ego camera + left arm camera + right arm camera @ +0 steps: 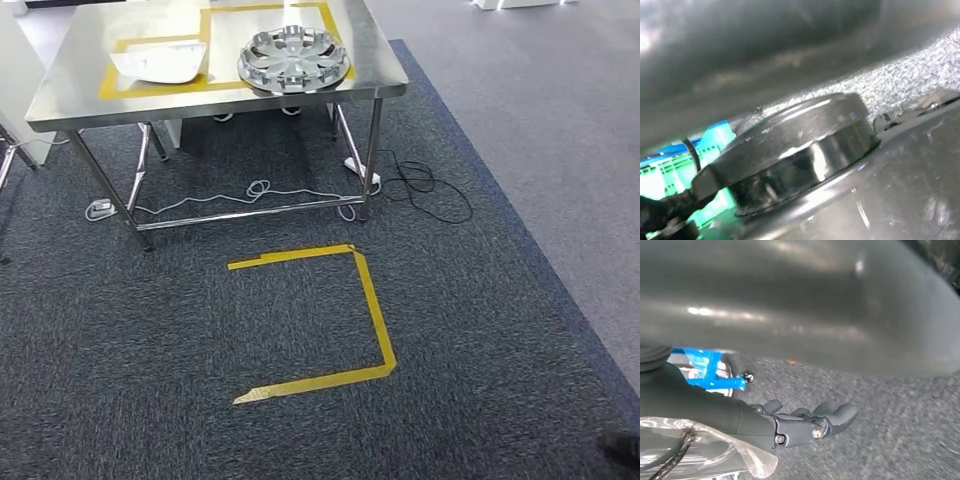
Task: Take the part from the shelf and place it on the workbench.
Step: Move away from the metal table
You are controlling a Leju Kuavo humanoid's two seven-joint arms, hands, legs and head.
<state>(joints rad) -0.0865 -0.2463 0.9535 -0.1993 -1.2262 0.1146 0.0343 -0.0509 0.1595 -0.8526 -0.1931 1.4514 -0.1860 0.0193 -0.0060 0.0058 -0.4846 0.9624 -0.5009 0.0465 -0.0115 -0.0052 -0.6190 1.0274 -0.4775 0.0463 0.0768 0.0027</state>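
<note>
A silver wheel cover point(294, 58) lies on the steel workbench point(90, 75) ahead, inside a yellow taped outline. Beside it, toward the left, rests a white curved part point(160, 62). My right hand point(810, 422) hangs over the dark carpet with its fingers loosely curled and close together, and nothing in them. A large blurred grey surface lies close above it in the right wrist view.
A yellow taped corner point(373, 310) marks the dark carpet in front of the bench. Loose cables point(423, 185) lie under and beside the bench legs. Lighter grey floor point(543, 120) runs along the right. A blue frame point(704, 367) stands behind my right hand.
</note>
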